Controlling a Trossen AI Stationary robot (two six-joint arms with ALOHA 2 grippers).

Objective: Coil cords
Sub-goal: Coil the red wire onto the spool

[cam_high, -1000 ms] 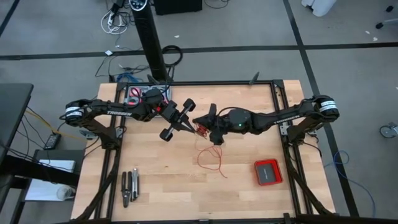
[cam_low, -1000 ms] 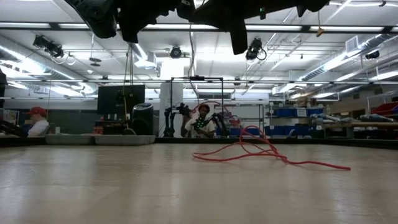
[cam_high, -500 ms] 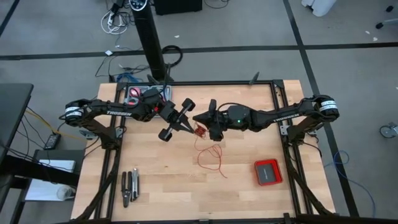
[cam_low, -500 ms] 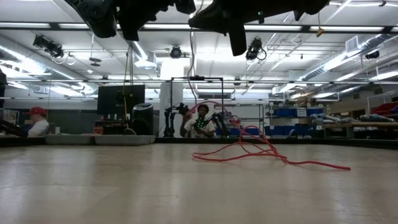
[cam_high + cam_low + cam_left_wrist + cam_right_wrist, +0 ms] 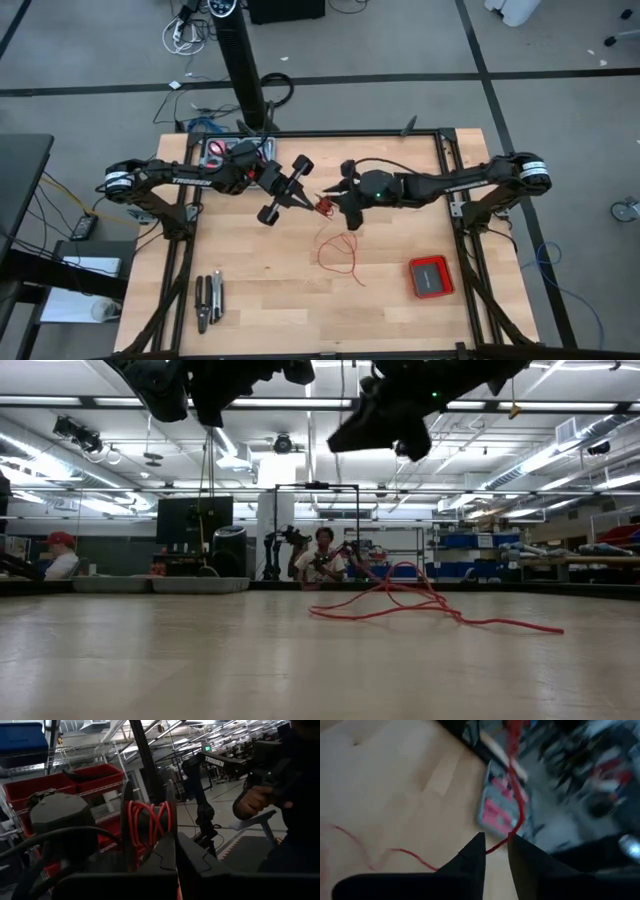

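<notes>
The cord is a thin red wire. Part of it is wound on a small black spool (image 5: pixel 147 822), seen in the high view as a red spot (image 5: pixel 322 207) above mid-table. The remainder lies in loose loops (image 5: pixel 338 255) on the wood, also seen in the low view (image 5: pixel 400 605). My left gripper (image 5: pixel 308 198) is shut on the spool. My right gripper (image 5: pixel 337 197) faces it from the right, raised and tipped down. Its fingers (image 5: pixel 496 845) stand a little apart, and a strand of the wire (image 5: pixel 516 805) runs up through the gap. My left gripper pinches the rim of one of the spool's black flanges (image 5: pixel 170 827) between its two shut fingers, which come in about level from the table's left. The spool is lifted clear of the table, its axis across the fingers. My right gripper has the strand between its fingers (image 5: pixel 475 852); I cannot tell whether they touch it.
A flat red box (image 5: pixel 431 276) lies at the near right. Pliers-like tools (image 5: pixel 208 300) lie at the near left. A small tray with red parts (image 5: pixel 225 155) sits at the far left corner. People and shelves show in the room beyond the table.
My right gripper has rolled about its own axis and tipped its fingers downward, staying close to the spool. The upright loop of wire on the table has stayed about the same height. My left gripper has kept still with the spool.
</notes>
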